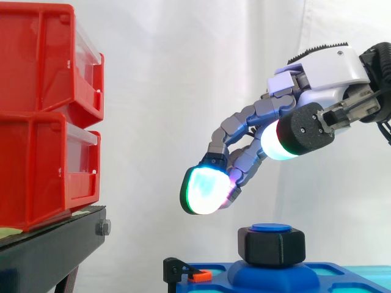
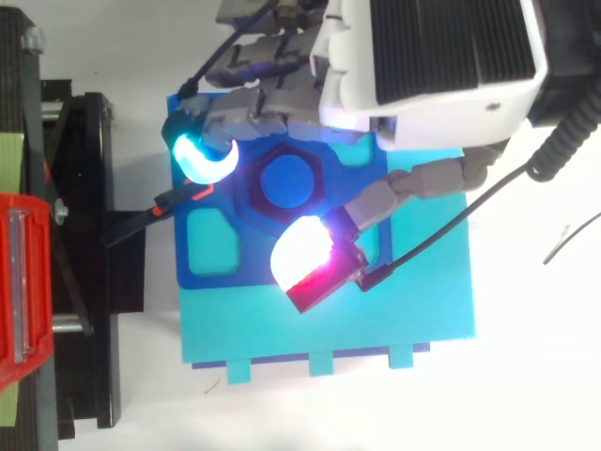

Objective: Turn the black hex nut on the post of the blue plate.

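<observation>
The black hex nut (image 1: 271, 246) sits on the blue post (image 1: 270, 227) of the blue plate (image 1: 333, 276), low in the side view. My hand (image 1: 324, 76) hangs above and to the right of it, open, with fingers loosely bent downward and spread. The lowest glowing fingertip (image 1: 204, 190) floats left of and above the nut, clear of it. From above, the nut (image 2: 255, 195) rings the post (image 2: 286, 178). A cyan fingertip (image 2: 202, 155) lies to its left and a white-red one (image 2: 305, 258) below it. Nothing is held.
Two stacked red bins (image 1: 43, 116) stand on a black stand (image 1: 49, 250) at the left. A small black and orange clip (image 1: 190, 273) sits at the plate's left edge. The plate (image 2: 246, 268) rests on a cyan base (image 2: 376, 319).
</observation>
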You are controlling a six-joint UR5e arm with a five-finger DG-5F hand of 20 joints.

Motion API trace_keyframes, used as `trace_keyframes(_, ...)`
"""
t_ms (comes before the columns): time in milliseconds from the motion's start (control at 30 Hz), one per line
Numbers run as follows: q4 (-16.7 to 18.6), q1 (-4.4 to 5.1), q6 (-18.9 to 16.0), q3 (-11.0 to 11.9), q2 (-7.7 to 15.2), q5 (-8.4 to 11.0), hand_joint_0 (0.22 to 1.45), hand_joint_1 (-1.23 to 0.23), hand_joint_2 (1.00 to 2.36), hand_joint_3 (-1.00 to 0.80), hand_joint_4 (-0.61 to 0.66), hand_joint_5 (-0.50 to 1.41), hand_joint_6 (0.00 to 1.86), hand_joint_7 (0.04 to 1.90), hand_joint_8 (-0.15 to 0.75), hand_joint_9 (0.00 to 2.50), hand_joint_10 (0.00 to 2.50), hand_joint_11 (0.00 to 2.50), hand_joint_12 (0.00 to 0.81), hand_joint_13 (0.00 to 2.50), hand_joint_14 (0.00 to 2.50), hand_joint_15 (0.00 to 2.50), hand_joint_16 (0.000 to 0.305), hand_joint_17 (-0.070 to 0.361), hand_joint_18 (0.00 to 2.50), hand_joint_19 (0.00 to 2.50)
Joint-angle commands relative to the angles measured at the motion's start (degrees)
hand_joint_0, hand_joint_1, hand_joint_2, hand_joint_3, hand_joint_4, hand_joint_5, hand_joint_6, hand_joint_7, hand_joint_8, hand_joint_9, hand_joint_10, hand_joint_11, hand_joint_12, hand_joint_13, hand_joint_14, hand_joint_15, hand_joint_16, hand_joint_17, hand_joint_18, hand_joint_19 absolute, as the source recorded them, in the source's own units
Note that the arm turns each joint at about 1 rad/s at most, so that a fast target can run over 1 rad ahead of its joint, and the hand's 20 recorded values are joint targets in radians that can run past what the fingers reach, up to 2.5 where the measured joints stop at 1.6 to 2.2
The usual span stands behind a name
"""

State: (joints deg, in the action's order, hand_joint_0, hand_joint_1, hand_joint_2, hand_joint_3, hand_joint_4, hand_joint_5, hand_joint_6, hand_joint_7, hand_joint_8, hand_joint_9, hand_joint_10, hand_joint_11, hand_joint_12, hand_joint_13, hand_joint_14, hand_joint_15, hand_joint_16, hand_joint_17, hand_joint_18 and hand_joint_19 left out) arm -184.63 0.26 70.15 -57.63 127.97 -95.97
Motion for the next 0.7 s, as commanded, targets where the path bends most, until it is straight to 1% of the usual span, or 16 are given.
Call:
trace_keyframes(0, 0.5, 0.71, 0.0, -0.1, 0.0, 0.78, 0.52, -0.41, 1.0, -0.5, 0.28, -0.16, 0.5, 0.75, 0.314, 0.69, 0.0, 0.0, 0.402, 0.49, 0.0, 0.03, 0.054, 0.121, 0.26, 0.17)
trace_keyframes(167, 0.7, 1.15, 0.1, -0.3, 0.0, 1.22, 0.52, -0.41, 1.0, -0.5, 0.28, -0.16, 0.5, 0.75, 0.314, 0.69, 0.0, 0.0, 0.401, 0.5, 0.0, 0.04, 0.053, 0.12, 0.27, 0.17)
trace_keyframes(233, 0.7, 1.5, 0.2, -1.0, 0.0, 1.22, 0.52, -0.41, 1.0, -0.5, 0.28, -0.16, 0.5, 0.75, 0.319, 0.69, 0.0, 0.0, 0.402, 0.5, 0.0, 0.04, 0.053, 0.119, 0.27, 0.17)
trace_keyframes(267, 0.7, 1.5, 0.2, -1.0, 0.0, 1.22, 0.52, -0.41, 1.0, -0.5, 0.28, -0.16, 0.5, 0.75, 0.317, 0.69, 0.0, 0.0, 0.403, 0.5, 0.0, 0.04, 0.053, 0.119, 0.27, 0.17)
trace_keyframes(367, 0.6, 2.02, 0.2, -1.8, 0.0, 1.75, 0.52, -0.41, 1.0, -0.5, 0.29, -0.16, 0.5, 0.75, 0.323, 0.7, 0.0, 0.0, 0.403, 0.51, 0.0, 0.04, 0.053, 0.119, 0.28, 0.17)
trace_keyframes(400, 0.6, 2.02, 0.2, -1.8, 0.0, 1.75, 0.52, -0.41, 1.0, -0.5, 0.29, -0.16, 0.5, 0.75, 0.323, 0.7, 0.0, 0.0, 0.403, 0.51, 0.0, 0.04, 0.053, 0.119, 0.28, 0.18)
trace_keyframes(467, 0.1, 2.46, 0.3, -1.9, 0.0, 1.92, 0.52, -0.41, 1.0, -0.5, 0.29, -0.16, 0.5, 0.75, 0.324, 0.7, 0.0, 0.0, 0.404, 0.51, 0.0, 0.04, 0.053, 0.119, 0.28, 0.18)
trace_keyframes(667, -0.2, 2.55, 1.0, -1.9, 0.0, 1.92, 0.52, -0.41, 1.0, -0.5, 0.29, -0.16, 0.5, 0.75, 0.324, 0.7, 0.0, 0.0, 0.407, 0.52, 0.0, 0.05, 0.053, 0.12, 0.29, 0.19)
